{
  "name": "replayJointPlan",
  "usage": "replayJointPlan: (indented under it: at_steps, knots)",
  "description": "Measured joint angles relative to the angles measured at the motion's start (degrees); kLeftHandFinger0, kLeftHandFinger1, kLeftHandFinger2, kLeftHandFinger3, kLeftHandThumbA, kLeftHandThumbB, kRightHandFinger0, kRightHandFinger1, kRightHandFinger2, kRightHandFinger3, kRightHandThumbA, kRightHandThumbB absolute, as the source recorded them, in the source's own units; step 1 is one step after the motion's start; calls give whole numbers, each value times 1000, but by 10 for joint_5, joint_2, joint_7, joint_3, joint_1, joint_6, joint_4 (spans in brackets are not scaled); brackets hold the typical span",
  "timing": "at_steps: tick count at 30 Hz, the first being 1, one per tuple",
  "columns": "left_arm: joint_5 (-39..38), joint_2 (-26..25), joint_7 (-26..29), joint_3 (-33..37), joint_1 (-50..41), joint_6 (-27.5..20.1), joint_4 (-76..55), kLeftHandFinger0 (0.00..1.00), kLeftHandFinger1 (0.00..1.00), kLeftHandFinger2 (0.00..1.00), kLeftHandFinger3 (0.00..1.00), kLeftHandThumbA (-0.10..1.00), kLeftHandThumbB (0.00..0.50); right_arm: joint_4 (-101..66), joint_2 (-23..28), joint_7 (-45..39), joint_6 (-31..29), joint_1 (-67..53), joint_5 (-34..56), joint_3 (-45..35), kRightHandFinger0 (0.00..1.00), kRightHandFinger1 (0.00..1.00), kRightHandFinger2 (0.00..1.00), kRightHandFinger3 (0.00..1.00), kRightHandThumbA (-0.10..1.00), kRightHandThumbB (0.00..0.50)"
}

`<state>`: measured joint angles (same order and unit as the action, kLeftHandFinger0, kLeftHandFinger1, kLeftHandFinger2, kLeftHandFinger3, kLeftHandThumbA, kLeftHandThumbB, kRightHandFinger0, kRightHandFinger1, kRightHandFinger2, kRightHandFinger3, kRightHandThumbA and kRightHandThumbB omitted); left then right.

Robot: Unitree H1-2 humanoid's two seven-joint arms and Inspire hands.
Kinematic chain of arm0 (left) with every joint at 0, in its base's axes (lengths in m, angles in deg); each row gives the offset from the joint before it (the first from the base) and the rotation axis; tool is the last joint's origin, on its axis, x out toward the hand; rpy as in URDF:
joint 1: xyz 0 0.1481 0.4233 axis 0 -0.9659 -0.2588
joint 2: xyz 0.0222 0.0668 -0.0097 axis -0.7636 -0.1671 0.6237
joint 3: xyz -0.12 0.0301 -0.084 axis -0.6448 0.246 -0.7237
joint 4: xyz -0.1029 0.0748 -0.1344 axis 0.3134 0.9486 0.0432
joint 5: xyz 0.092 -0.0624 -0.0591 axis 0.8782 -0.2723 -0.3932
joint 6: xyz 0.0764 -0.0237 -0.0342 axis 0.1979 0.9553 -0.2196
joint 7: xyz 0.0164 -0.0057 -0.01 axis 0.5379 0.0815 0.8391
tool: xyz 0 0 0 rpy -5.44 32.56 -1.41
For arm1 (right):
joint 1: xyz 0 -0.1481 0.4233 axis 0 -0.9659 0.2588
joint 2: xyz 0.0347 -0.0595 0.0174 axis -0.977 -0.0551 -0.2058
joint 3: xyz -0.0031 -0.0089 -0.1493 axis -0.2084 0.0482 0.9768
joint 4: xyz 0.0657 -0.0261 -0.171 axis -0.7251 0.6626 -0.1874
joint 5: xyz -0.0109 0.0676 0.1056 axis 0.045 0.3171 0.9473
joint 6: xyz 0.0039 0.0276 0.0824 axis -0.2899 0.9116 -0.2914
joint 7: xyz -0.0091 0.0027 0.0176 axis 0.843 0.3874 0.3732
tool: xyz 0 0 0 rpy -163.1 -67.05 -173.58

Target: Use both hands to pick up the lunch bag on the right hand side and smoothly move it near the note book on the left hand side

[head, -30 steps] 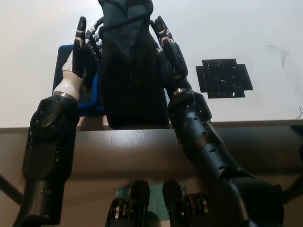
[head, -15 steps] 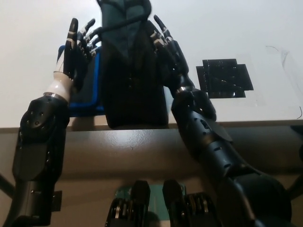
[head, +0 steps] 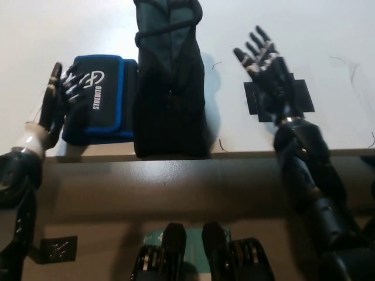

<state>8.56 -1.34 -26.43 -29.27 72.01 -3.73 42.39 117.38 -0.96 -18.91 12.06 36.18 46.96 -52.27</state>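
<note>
The dark lunch bag (head: 169, 88) stands upright on the white table (head: 328, 35), at its front edge, touching the right side of a blue-and-black notebook case (head: 99, 96) marked with white lettering. My left hand (head: 55, 102) hangs open at the far left, beside the notebook's left edge, fingers spread. To the right of the bag, apart from it, my right hand (head: 266, 64) is open with fingers spread, over a black tape patch (head: 296, 96). Neither hand touches the bag.
The table's front edge (head: 234, 154) runs across the middle of the picture, with a brown lower surface below it. A thin dark line lies on the table at the far right.
Both hands have let go of the lunch bag and swung outward, the left one to the left, the right one to the right. The bag stays standing beside the notebook, now uncovered.
</note>
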Motion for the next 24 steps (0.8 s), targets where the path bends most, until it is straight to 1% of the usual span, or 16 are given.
replayJointPlan:
  at_steps: [1,2,3,4,5,6,7,8,10,12,13,16,17,19,22,24]
  knots:
    - [0,-5,0,0,-8,0,-7,1000,1000,1000,1000,1000,298,-16,5,1,2,-8,-4,0,1000,1000,1000,1000,1000,293]
    - [0,-10,-1,0,-16,0,-14,1000,1000,1000,1000,1000,317,-33,10,3,4,-17,-7,0,1000,1000,1000,1000,1000,286]
    - [0,-13,-1,0,-23,0,-21,1000,1000,1000,1000,1000,317,-48,13,3,6,-26,-9,0,1000,1000,1000,1000,1000,286]
    - [0,-16,-1,-1,-30,0,-29,1000,1000,1000,1000,1000,321,-63,17,3,7,-35,-9,0,1000,1000,1000,1000,1000,311]
    - [0,-18,-1,-2,-36,0,-35,1000,1000,1000,1000,1000,301,-76,20,3,9,-43,-10,0,1000,1000,1000,1000,1000,291]
    - [0,-21,-1,-3,-47,1,-49,1000,1000,1000,1000,1000,292,-97,23,3,12,-59,-10,0,1000,1000,1000,1000,1000,290]
    - [0,-22,-1,-3,-54,1,-56,1000,1000,1000,1000,1000,267,-111,24,3,14,-66,-9,0,1000,1000,1000,1000,1000,282]
    - [0,-23,-1,-5,-64,1,-67,1000,1000,1000,1000,1000,264,-127,25,3,17,-79,-9,0,1000,1000,1000,1000,1000,286]
    - [-1,-24,-1,-6,-80,1,-81,1000,1000,1000,1000,1000,318,-155,27,3,20,-101,-9,0,1000,1000,1000,1000,1000,278]
    - [-2,-24,-1,-10,-102,1,-103,1000,1000,1000,1000,1000,337,-189,28,3,24,-133,-8,0,1000,1000,1000,1000,1000,287]
    - [-3,-24,-1,-13,-119,1,-119,1000,1000,1000,1000,1000,340,-210,29,3,27,-156,-8,0,1000,1000,1000,1000,1000,287]
    - [-4,-24,-1,-22,-152,0,-148,1000,1000,1000,1000,1000,319,-249,31,2,34,-196,-7,0,1000,1000,1000,1000,1000,282]
    - [-5,-24,-1,-28,-171,-1,-164,1000,1000,1000,1000,1000,327,-270,33,2,38,-221,-6,0,1000,1000,1000,1000,1000,277]
    - [-7,-24,-1,-34,-197,-2,-184,1000,1000,1000,1000,1000,311,-297,38,1,43,-251,-5,0,1000,1000,1000,1000,1000,282]
    - [-11,-24,-2,-48,-240,-6,-221,1000,1000,1000,1000,1000,335,-347,45,-2,47,-304,-3,-1,1000,1000,1000,1000,1000,291]
    - [-15,-24,-2,-56,-261,-10,-239,1000,1000,1000,1000,1000,320,-369,49,-3,49,-329,-2,0,1000,1000,1000,1000,1000,279]
